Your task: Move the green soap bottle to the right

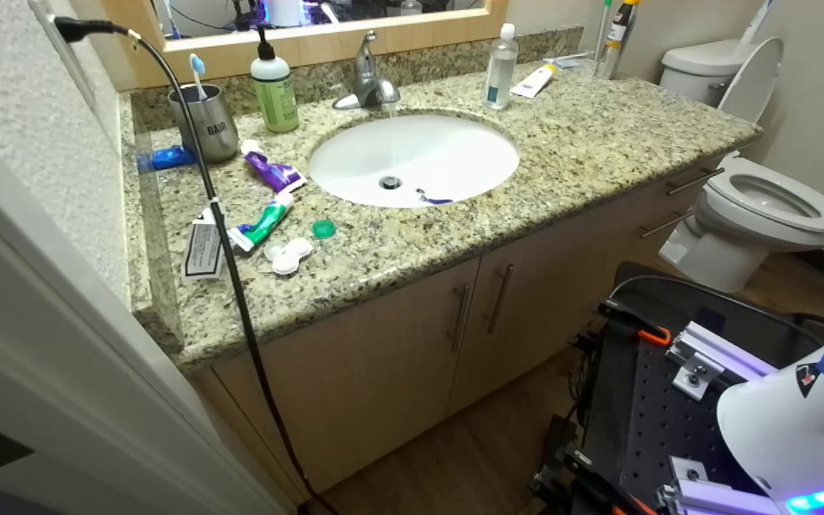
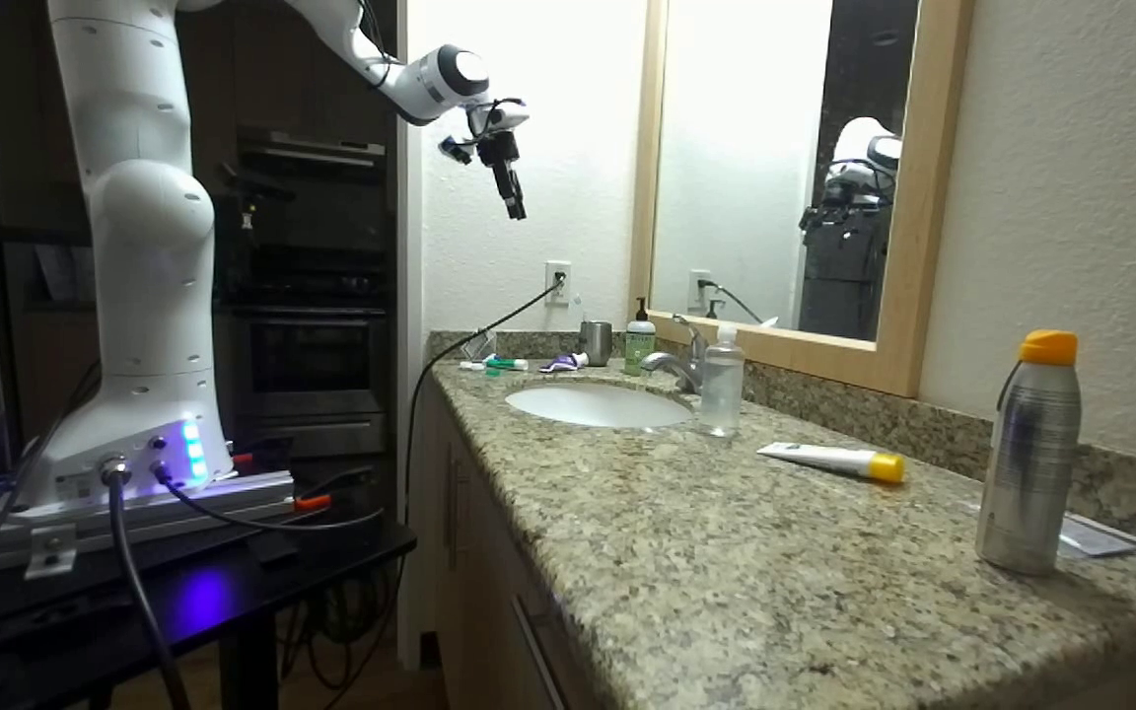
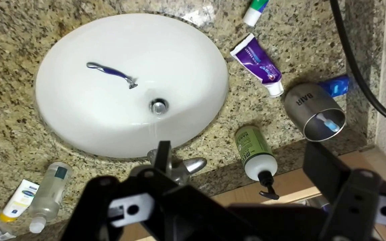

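Note:
The green soap bottle, with a white shoulder and black pump top, stands upright at the back of the counter. It shows in both exterior views (image 1: 277,100) (image 2: 639,345), between the grey cup and the faucet. In the wrist view the bottle (image 3: 253,144) appears between the two spread fingers. My gripper (image 3: 238,149) is open with nothing in it. In an exterior view the gripper (image 2: 516,210) hangs well above the counter, pointing down, apart from the bottle. The gripper is out of view in the exterior view that shows the robot's base at its right edge.
The cup with a toothbrush (image 1: 209,129) stands beside the bottle; the faucet (image 1: 369,79) and sink (image 1: 412,154) are on its other side. A clear bottle (image 1: 501,68) stands beyond the sink. Tubes (image 1: 272,172) lie in front. A black cord (image 1: 215,207) crosses the counter's end.

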Motion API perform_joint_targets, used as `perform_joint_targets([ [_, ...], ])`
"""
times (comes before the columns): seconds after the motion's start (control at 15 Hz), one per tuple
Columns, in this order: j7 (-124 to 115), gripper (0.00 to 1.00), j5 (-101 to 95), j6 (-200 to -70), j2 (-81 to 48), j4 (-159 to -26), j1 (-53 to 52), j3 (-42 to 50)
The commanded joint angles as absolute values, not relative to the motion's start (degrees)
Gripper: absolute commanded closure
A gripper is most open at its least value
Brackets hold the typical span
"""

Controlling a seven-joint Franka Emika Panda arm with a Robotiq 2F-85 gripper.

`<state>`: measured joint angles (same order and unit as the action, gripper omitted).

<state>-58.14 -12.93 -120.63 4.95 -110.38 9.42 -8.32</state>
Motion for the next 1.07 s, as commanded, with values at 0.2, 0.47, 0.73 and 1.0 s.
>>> perform_joint_targets([
  [0.2,-52.08,0.0,-19.56,-109.54,-7.76,-94.24,4.99,-3.3],
  [0.47,-59.3,0.0,-20.04,-112.55,-18.01,-81.12,3.07,0.97],
  [0.73,-62.06,0.0,-19.26,-113.22,-19.86,-80.12,1.16,3.81],
  [1.0,-55.04,0.0,-16.48,-108.25,-23.33,-75.55,1.74,3.31],
])
